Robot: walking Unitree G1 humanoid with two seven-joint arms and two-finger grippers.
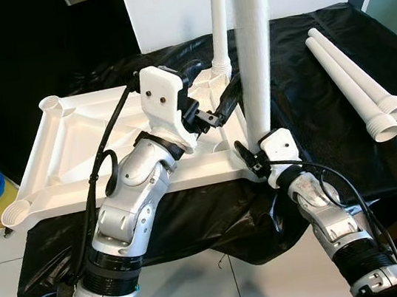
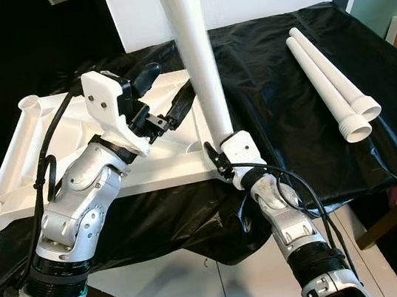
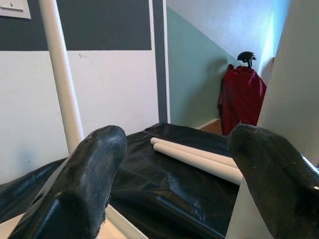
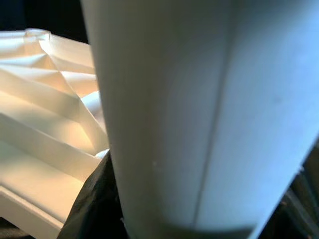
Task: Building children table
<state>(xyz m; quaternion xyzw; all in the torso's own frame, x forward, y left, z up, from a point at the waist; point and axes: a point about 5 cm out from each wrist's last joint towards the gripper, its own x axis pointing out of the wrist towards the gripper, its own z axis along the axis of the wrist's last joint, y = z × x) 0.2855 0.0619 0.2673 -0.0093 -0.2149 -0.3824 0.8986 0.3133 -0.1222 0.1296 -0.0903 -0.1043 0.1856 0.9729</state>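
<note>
The white tabletop (image 1: pixel 71 149) was seen lying upside down on a counter (image 1: pixel 310 94) draped in black sheeting, its ribbed underside and corner sockets facing up. One white leg (image 1: pixel 218 18) was seen standing upright in the far corner socket. A second, thicker-looking leg (image 1: pixel 254 43) was held upright at the near corner of the tabletop, just beside the first. The right claw (image 1: pixel 253 157) was placed at the base of this leg, and the leg's white surface was pressed close before the right wrist camera; whether the fingers were clamped on it could not be told. The left claw (image 1: pixel 220 100) was held over the tabletop with its two black fingers (image 3: pixel 84 184) spread apart and nothing between them, near the upright legs. Two more white legs (image 1: pixel 357 87) were laid side by side, touching, on the sheeting well apart to the right. A red garment (image 3: pixel 241 102) was seen hanging in a far corner of the room.
</note>
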